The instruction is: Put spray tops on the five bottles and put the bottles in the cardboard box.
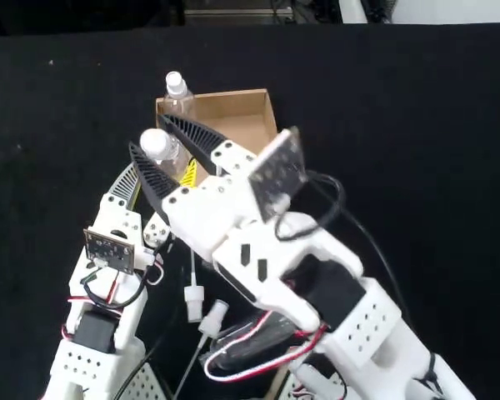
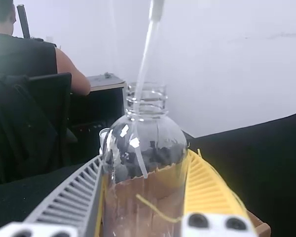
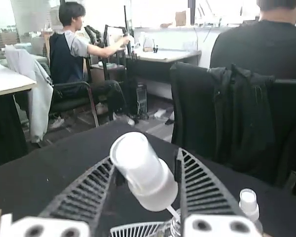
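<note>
Beyond the right gripper (image 3: 145, 163) the black tabletop (image 3: 39, 168) ends at a black office chair (image 3: 222, 113) draped with a dark jacket (image 3: 246, 108). Farther off stand a long pale desk (image 3: 163, 53) and a light garment (image 3: 34, 94) hung over a seat, on a grey floor (image 3: 150, 123); the far end is brightly lit. Behind the left gripper (image 2: 145, 158) rises a plain white wall (image 2: 237, 64), with a dark chair (image 2: 44, 113) beside it.

The right gripper (image 3: 146, 159) is held high, closed on a spray top (image 3: 140, 170). The left gripper (image 2: 144, 165) is clamped round a bottle (image 2: 147, 131).
</note>
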### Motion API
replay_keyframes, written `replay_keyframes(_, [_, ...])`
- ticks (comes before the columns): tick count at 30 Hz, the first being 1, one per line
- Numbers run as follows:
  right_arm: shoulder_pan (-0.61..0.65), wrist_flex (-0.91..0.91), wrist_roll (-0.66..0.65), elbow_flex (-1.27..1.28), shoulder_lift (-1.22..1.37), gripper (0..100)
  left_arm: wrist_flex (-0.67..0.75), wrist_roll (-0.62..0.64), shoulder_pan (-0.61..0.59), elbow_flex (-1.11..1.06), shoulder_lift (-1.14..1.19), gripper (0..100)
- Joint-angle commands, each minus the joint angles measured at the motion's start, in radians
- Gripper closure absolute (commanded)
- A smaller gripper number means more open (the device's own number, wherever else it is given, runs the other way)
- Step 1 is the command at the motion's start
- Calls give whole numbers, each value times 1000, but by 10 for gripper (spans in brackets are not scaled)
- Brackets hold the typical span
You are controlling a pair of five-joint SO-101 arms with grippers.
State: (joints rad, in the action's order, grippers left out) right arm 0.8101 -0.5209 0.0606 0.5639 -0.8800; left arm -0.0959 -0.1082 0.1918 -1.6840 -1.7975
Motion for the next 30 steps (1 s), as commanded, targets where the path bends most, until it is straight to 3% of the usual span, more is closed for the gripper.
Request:
replay_keyframes(1, [-6, -129, -3, -173, 94, 838, 25, 8, 15, -15, -23, 970])
replay_keyframes(7, [-6, -264, -2, -263, 148, 682, 26, 8, 15, -15, -23, 970])
replay_keyframes(14, [-9, -276, -2, -263, 85, 734, 26, 8, 15, -15, -23, 970])
replay_keyframes(21, [-28, -468, -9, -260, -91, 783, 23, 8, 15, -15, -18, 970])
replay_keyframes(30, [-474, -514, -2, -54, -236, 801, 21, 9, 16, -15, -21, 970])
